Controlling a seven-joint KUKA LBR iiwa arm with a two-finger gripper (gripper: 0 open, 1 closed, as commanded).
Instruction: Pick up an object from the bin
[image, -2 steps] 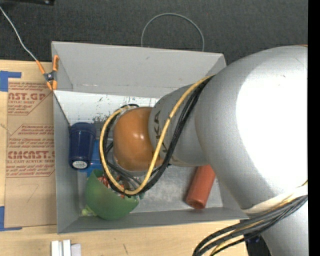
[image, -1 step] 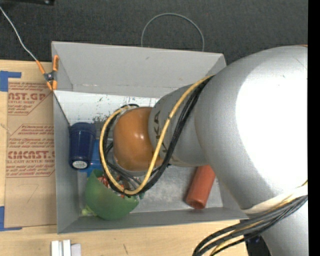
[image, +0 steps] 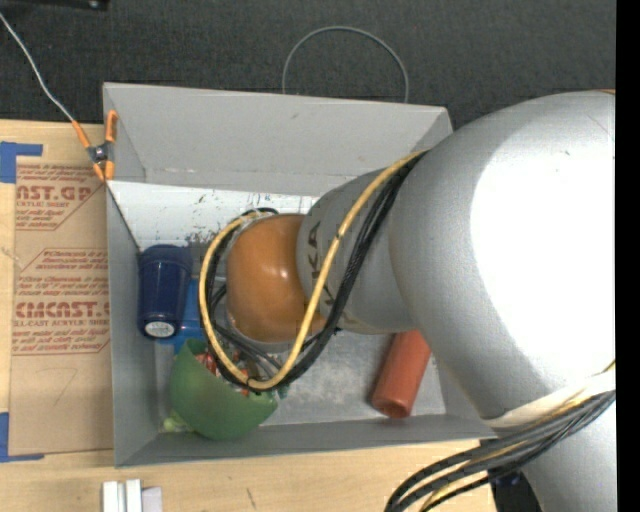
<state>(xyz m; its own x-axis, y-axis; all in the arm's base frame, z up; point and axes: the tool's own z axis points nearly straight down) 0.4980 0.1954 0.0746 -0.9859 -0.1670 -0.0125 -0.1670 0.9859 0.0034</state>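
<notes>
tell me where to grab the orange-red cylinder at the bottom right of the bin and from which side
Probably at its middle, from above, closing across its width. The orange-red cylinder lies on its side on the bin floor, with bare floor beside it toward the bin's middle. Its lower end sits close to the bin's wall, so an end-on grip looks cramped.

Bin (image: 270, 140): grey sheet metal, matt walls; floor scuffed, flecked with dark specks.
Arm (image: 510, 250): smooth silver-grey casing, soft satin sheen; metal or plastic, cannot tell.
Cover (image: 262, 275) on wrist: orange dome, smooth, glossy, hard-looking.
Cables (image: 204, 295): yellow and black, smooth plastic-looking sheath.
Blue cylinder (image: 163, 285): dark, smooth, slight gloss; its end pale, shiny.
Green lump (image: 210, 408): matt, even skin, material unclear.
Orange-red cylinder (image: 400, 372): smooth, matt, hardly any shine.
</notes>
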